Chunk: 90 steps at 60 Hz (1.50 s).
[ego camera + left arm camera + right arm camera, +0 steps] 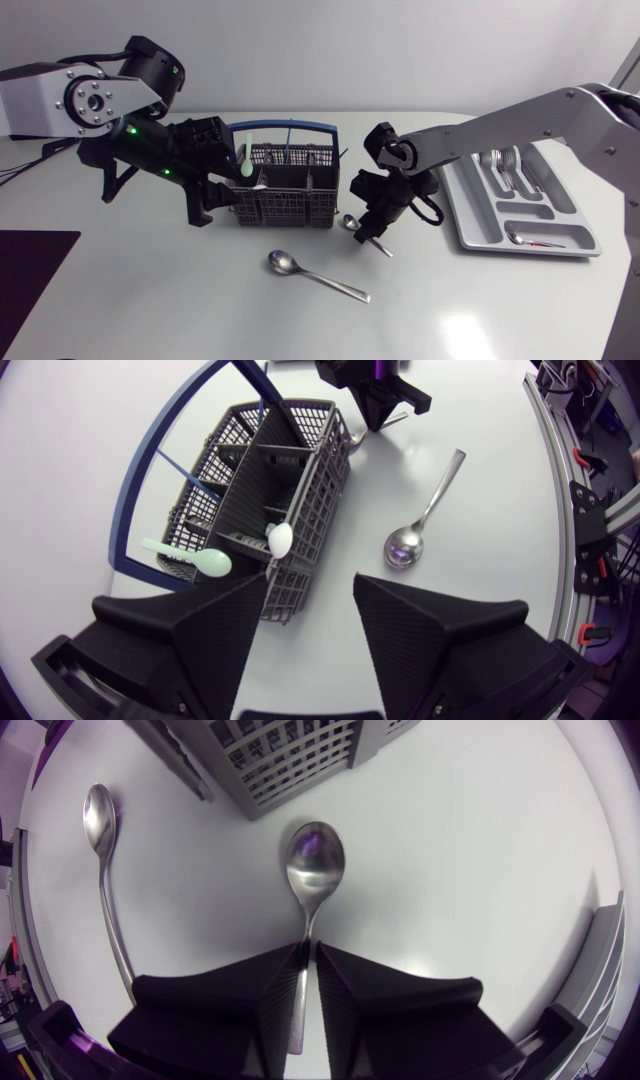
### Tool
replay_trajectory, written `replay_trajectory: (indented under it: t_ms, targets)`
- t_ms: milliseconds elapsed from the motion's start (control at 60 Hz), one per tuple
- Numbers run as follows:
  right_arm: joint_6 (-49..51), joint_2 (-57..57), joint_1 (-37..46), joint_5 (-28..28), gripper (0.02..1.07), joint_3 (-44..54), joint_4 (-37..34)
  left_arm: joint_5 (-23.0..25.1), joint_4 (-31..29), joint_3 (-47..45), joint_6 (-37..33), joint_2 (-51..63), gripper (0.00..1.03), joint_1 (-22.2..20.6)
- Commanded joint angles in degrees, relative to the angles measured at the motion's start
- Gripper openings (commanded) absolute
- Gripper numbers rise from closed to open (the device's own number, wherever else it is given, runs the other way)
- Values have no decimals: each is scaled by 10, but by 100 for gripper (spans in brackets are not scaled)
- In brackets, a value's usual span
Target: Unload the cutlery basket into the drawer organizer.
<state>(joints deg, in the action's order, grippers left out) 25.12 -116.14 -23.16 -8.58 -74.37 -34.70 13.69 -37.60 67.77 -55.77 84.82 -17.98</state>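
Right tool (309,958), spoon (314,865) bowl-first toward basket (290,755)

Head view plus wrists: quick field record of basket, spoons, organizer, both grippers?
basket: dark grey mesh cutlery basket with blue handle, mid-table
in basket: pale green plastic spoon, white spoon
left gripper: open, at the basket's end
right gripper: shut on handle of steel spoon, beside the basket
loose: second steel spoon lying on the table
organizer: light grey compartmented tray, some cutlery already inside
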Motion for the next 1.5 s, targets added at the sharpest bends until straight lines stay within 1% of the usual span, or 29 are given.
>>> replay_trajectory:
  t_ms: [0, 83, 100, 167, 267, 367, 433, 617, 717, 783, 950, 1083, 1117, 1367, 1417, 1433, 1483]
  targets:
    - [16, 10, -3, 2, 14, 41, -21, 7, 5, 20, -22, 12, 55, -12]
    - [22, 42, 0, 3, 14, 68, -25, 6, 26, 12, -28, 15, 54, -18]
    - [24, 48, 0, 3, 14, 72, -25, 6, 35, 10, -30, 17, 50, -20]
    - [32, 79, 5, 3, 14, 98, -27, 5, 57, 5, -37, 25, 42, -20]
    - [38, 116, 17, 3, 14, 123, -27, -1, 82, -3, -45, 33, 42, -20]
    - [50, 161, 36, 3, 14, 145, -37, -21, 111, -18, -55, 43, 42, -24]
    - [57, 189, 45, 3, 14, 153, -49, -26, 125, -25, -60, 46, 36, -27]
    - [78, 262, 84, 3, 14, 159, -93, -39, 139, -40, -66, 52, 36, -34]
    - [96, 295, 114, 3, 14, 162, -112, -56, 158, -51, -67, 57, 36, -37]
    - [112, 313, 139, 2, 14, 164, -122, -58, 162, -56, -70, 58, 36, -37]
    - [157, 348, 209, -2, 14, 179, -137, -75, 187, -67, -72, 66, 36, -39]
    - [186, 369, 234, -3, 14, 194, -144, -78, 206, -67, -70, 69, 36, -39]
    - [195, 374, 242, -3, 14, 199, -144, -87, 214, -68, -71, 73, 36, -40]
    - [250, 395, 296, -5, 14, 216, -156, -101, 235, -65, -72, 83, 36, -41]
    - [265, 398, 306, -5, 14, 220, -156, -104, 238, -65, -72, 83, 36, -42]
    - [269, 399, 311, -5, 14, 221, -156, -106, 242, -65, -75, 85, 33, -43]
    - [284, 400, 327, -5, 14, 222, -156, -107, 245, -65, -76, 86, 30, -43]
